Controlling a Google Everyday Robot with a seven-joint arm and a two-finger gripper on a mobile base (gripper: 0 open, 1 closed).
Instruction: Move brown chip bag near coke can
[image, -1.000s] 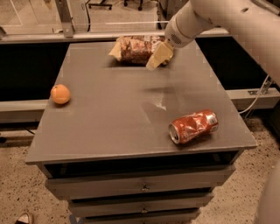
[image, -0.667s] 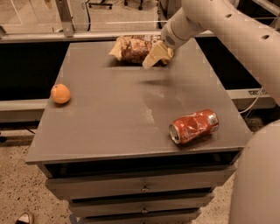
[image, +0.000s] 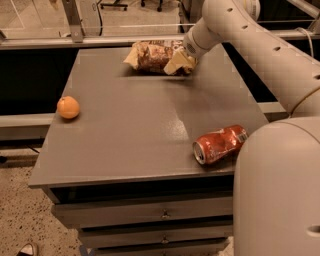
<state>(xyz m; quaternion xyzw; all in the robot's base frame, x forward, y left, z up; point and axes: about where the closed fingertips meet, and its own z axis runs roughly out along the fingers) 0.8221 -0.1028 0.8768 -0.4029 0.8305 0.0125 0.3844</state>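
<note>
Brown chip bag (image: 152, 56) is lying at the 12 o'clock edge of the table (image: 130, 130), its crinkled length running crosswise. The hand (image: 179, 61) is resting against its 3 o'clock end (whether it is clenching the bag or only touching it, I cannot tell). Well apart from the bag, the coke can (image: 219, 144) is lying on its side toward 4 o'clock, while an orange (image: 68, 107) is sitting near the 9 o'clock edge.

No lettering could be read on the bag (image: 151, 55) or the can (image: 220, 144), nor on the gripper (image: 179, 62), which sat at one end of the bag.
</note>
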